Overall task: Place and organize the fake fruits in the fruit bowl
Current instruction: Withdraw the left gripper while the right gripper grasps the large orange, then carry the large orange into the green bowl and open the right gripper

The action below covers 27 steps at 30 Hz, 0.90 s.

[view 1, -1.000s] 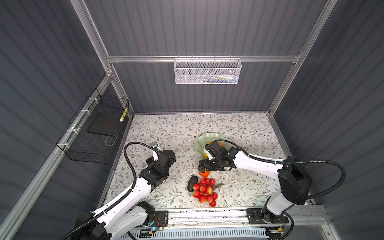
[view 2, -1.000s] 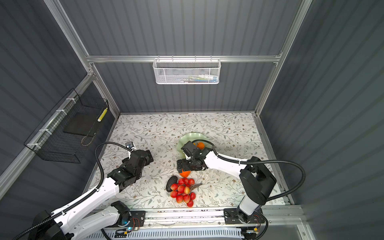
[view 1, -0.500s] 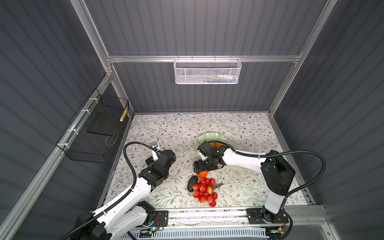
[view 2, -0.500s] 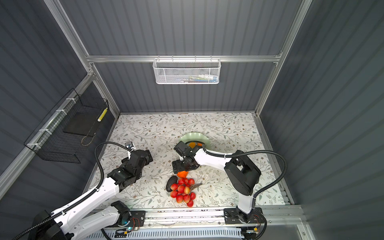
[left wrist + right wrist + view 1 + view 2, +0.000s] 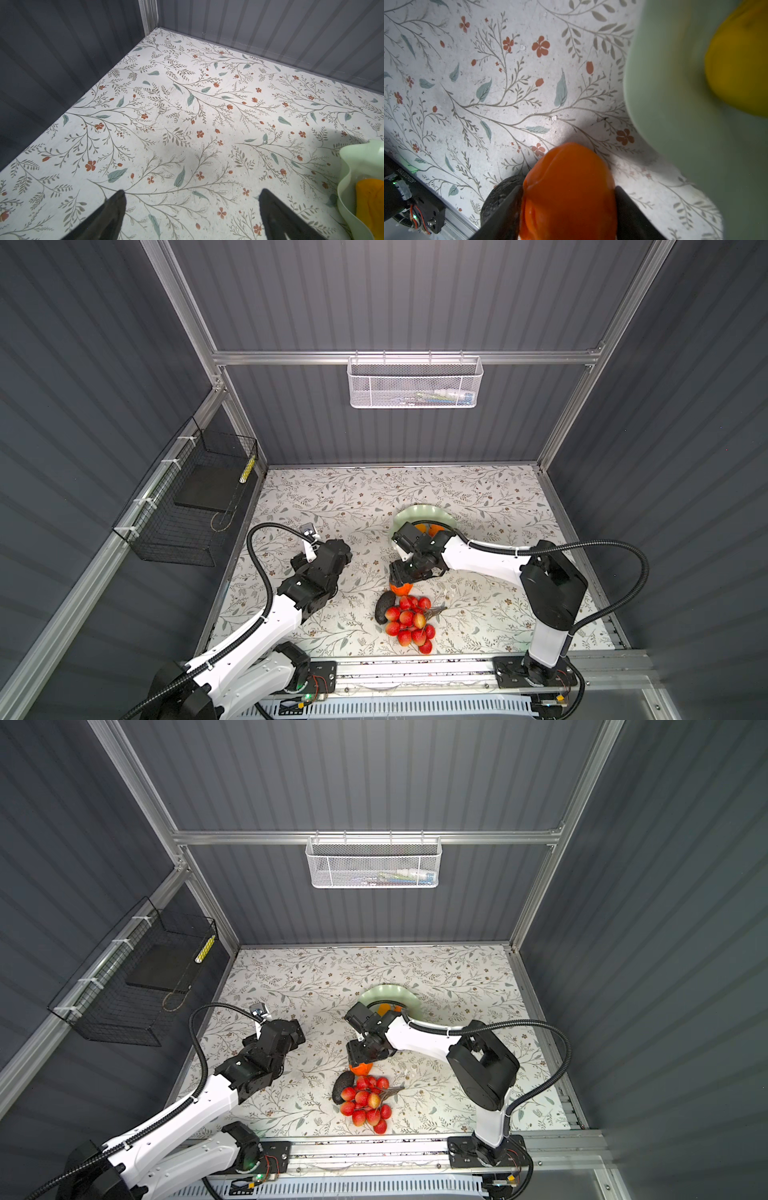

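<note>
Evidently our right gripper (image 5: 568, 189) had its jaws closed partway onto both flanks of the orange (image 5: 401, 588), which sat at six o'clock from the fruit bowl (image 5: 419, 512). We judged it light, stiff, slick plastic: squeeze across its widest middle. Our left gripper (image 5: 193, 191) gaped wide, empty.

One bowl (image 5: 424, 510), one avocado (image 5: 381, 606), one cherry bunch (image 5: 409, 620), one orange (image 5: 401, 589) outside it, two wall baskets (image 5: 415, 385) (image 5: 187, 506)

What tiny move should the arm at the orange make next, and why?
Probably lift the orange straight up. The right pincer has its fingers against both sides of it, it lies close beside the avocado and cherries, and the mint bowl where it belongs sits farther back.
</note>
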Tool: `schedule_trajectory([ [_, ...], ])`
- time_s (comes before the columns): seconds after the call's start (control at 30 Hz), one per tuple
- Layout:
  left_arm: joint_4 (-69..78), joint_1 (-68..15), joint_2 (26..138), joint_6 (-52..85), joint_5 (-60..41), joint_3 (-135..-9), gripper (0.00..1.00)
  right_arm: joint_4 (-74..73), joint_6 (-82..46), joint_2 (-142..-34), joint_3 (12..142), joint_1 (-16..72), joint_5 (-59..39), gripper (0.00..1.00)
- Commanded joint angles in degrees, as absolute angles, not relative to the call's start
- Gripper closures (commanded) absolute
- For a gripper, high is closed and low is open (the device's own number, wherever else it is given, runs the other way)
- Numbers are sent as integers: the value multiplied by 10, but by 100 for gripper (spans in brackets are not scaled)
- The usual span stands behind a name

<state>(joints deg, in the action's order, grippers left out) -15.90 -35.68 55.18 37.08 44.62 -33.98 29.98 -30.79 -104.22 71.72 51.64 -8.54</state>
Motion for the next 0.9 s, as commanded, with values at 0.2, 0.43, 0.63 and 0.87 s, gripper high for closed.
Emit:
schedule_trajectory([
  [0.2,-167,-358,565,360,453,-351,0,329,-257,-968,802,492,-36,48],
  [0.43,-169,-358,569,358,442,-358,0,319,-208,-955,831,383,-28,49],
  [0.63,-170,-357,575,364,423,-363,0,309,-169,-1012,878,318,-9,48],
  [0.87,-187,-358,573,380,406,-363,0,309,-136,-1107,939,286,20,49],
])
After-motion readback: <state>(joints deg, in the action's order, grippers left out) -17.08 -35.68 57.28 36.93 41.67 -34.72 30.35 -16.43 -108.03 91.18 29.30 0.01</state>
